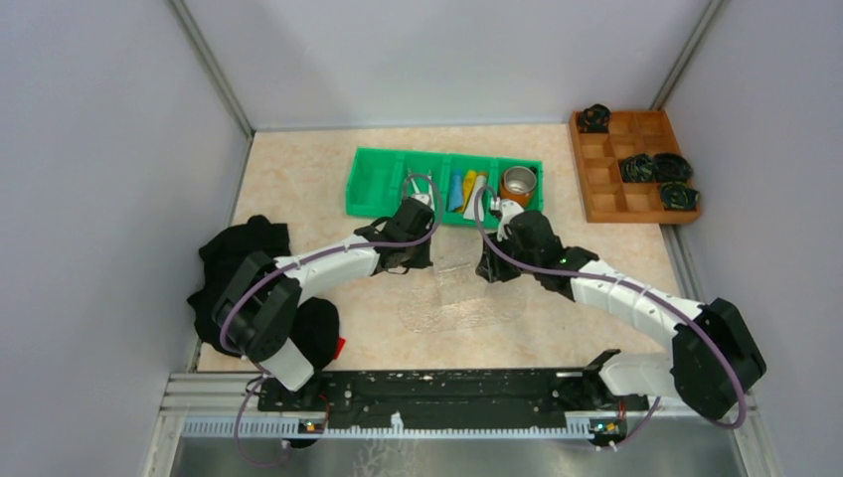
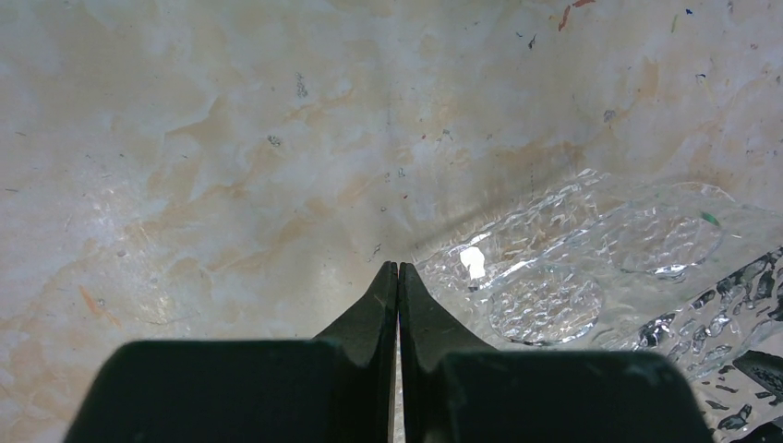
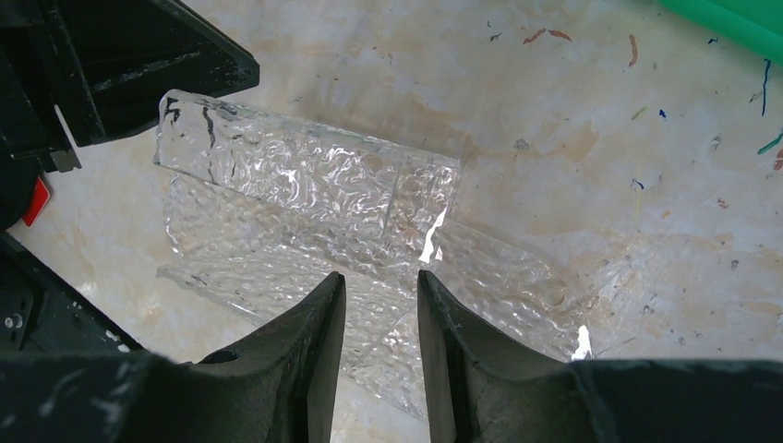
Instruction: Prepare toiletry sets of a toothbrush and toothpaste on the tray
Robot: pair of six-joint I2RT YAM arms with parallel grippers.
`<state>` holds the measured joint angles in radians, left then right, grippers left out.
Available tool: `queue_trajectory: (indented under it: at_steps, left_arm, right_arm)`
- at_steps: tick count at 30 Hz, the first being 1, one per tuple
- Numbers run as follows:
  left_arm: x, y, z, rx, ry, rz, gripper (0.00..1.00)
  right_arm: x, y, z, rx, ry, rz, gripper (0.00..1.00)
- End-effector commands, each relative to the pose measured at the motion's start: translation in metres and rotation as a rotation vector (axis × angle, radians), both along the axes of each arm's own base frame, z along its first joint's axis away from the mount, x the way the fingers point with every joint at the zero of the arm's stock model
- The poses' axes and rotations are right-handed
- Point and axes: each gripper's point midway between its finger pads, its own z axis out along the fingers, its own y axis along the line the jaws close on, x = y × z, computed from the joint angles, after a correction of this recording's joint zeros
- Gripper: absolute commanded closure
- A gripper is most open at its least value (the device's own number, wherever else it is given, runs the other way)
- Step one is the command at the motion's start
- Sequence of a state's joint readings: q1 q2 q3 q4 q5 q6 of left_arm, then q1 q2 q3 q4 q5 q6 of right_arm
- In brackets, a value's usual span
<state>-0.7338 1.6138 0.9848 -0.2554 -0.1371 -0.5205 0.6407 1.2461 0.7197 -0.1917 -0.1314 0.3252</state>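
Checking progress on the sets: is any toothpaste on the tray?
No: the tray is bare clear plastic, and the toothpaste tubes lie in the green bin.

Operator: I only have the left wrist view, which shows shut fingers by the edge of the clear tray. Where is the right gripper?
Observer: The right gripper hangs over the tray with its jaws apart. I cannot tell whether it touches the tray.
Operator: Is any toothpaste on the tray?
Observer: No. In the top view the toothpaste tubes, blue, yellow and white, lie together in one compartment of the green bin, beyond the tray.
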Motion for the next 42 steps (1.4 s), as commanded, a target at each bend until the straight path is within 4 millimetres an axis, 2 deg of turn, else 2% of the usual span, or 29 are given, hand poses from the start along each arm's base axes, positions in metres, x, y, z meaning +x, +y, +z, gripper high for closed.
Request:
queue_trajectory:
  at_steps: [1, 5, 11, 15, 20, 23, 29, 36, 42]
  left_arm:
    - [-0.004, 0.004, 0.006, -0.011, -0.003, 0.0, 0.94]
    - [-0.006, 0.008, 0.008, -0.008, -0.008, 0.006, 0.94]
    - [-0.002, 0.005, 0.015, -0.02, -0.025, 0.01, 0.94]
    - [0.014, 0.0, 0.021, -0.009, -0.047, 0.01, 0.94]
    - [0.036, 0.009, 0.02, 0.006, -0.036, 0.039, 0.95]
    - [0.04, 0.014, 0.022, -0.014, -0.027, 0.047, 0.96]
    - [0.035, 0.018, 0.027, -0.032, -0.038, 0.049, 0.95]
    - [0.03, 0.018, 0.03, -0.052, -0.041, 0.047, 0.95]
    - [0.027, 0.021, 0.034, -0.055, -0.049, 0.05, 0.95]
  right_arm:
    - [-0.001, 0.013, 0.032, 0.063, -0.065, 0.047, 0.65]
    - [-0.003, 0.018, 0.039, 0.076, -0.078, 0.07, 0.66]
    - [-0.004, 0.025, 0.037, 0.061, -0.07, 0.093, 0.67]
    - [-0.005, 0.031, 0.034, 0.049, -0.067, 0.103, 0.67]
    - [-0.008, 0.04, 0.037, 0.041, -0.077, 0.12, 0.68]
    - [-0.01, 0.045, 0.039, 0.034, -0.082, 0.128, 0.68]
    - [-0.02, 0.049, 0.025, -0.003, -0.065, 0.145, 0.68]
    - [-0.043, 0.05, 0.0, -0.037, -0.033, 0.153, 0.68]
    - [-0.065, 0.05, -0.011, -0.043, -0.023, 0.156, 0.68]
